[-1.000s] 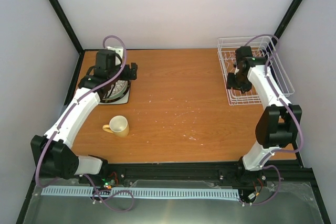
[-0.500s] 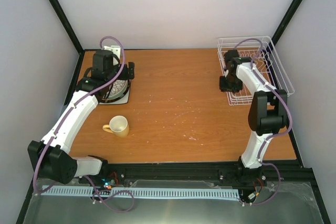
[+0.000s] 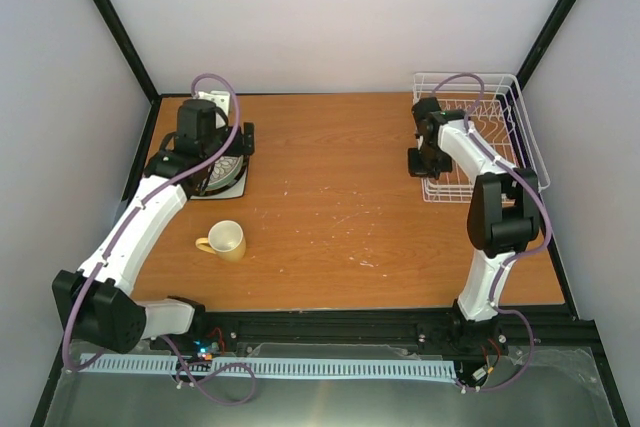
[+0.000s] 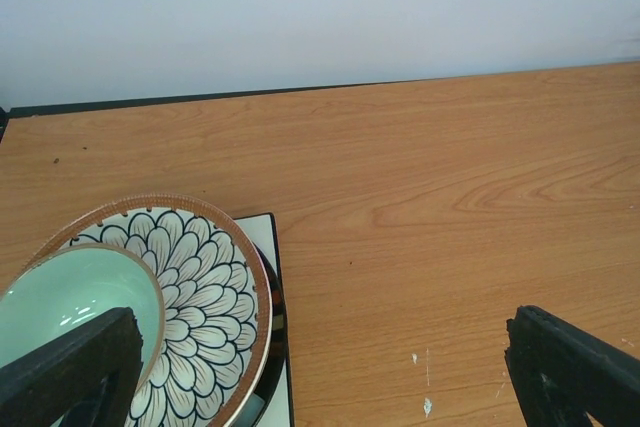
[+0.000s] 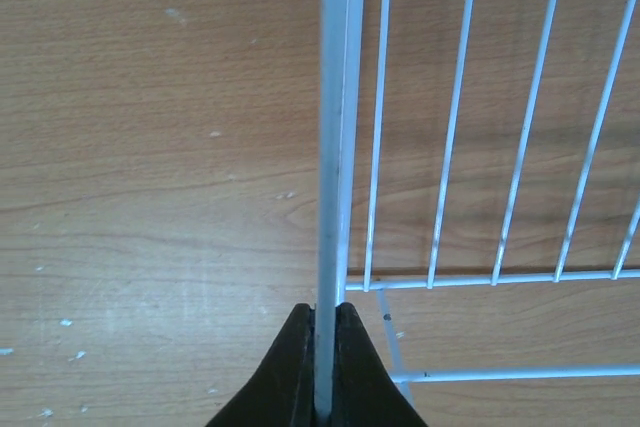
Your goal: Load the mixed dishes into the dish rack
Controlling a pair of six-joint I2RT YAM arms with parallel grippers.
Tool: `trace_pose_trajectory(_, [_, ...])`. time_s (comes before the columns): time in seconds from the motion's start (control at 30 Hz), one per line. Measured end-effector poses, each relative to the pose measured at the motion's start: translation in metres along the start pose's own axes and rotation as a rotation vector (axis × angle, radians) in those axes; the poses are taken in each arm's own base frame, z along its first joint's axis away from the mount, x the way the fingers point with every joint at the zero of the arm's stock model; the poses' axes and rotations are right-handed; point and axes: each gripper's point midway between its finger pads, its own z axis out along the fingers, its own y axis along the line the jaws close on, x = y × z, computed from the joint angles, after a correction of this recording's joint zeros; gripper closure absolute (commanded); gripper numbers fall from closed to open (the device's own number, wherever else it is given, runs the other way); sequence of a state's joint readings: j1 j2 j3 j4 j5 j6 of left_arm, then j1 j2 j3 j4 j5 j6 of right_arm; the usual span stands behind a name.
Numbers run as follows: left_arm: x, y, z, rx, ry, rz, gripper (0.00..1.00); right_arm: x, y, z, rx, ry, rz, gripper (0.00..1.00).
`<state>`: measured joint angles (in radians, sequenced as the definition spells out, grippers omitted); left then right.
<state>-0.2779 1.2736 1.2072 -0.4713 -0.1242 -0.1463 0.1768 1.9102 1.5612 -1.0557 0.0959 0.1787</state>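
Left tool (image 4: 320, 377) hangs wide open over the stack at 10 o'clock on the wooden surface (image 3: 340, 207): pale mint-green bowl (image 4: 70, 297) on a dark-rimmed, petal-patterned round plate (image 4: 205, 297), with a white square plate (image 4: 262, 237) beneath. Yellow mug (image 3: 226, 240) sits at 8 o'clock. Right tool (image 5: 322, 347) pinches the left rim wire of the white wire dish rack (image 3: 465, 74) at 2 o'clock. Likely step: positioning the rack, no dish seen in it. Next: pull level, avoid tipping.

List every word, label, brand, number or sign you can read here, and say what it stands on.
None can be read. The brown-rimmed round plate bears only a petal pattern; the yellow mug and white wire dish rack show no markings.
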Motion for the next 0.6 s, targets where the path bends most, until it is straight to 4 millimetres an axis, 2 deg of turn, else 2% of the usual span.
trace_pose_trajectory(0.1, [0.001, 0.001, -0.004, -0.002, -0.006, -0.001, 0.00, 0.007, 0.014, -0.003, -0.004, 0.001, -0.003, 0.97])
trace_pose_trajectory(0.37, [-0.001, 0.004, -0.019, -0.008, -0.023, -0.010, 0.00, 0.038, 0.088, -0.011, -0.044, 0.012, -0.057, 0.97])
trace_pose_trajectory(0.5, [0.001, 0.011, -0.029, -0.039, -0.021, -0.015, 0.00, 0.052, 0.119, -0.014, -0.050, 0.007, -0.106, 0.97])
trace_pose_trajectory(0.6, [0.003, 0.017, -0.038, -0.066, -0.022, -0.017, 0.00, 0.061, 0.150, -0.017, -0.062, 0.003, -0.144, 0.97])
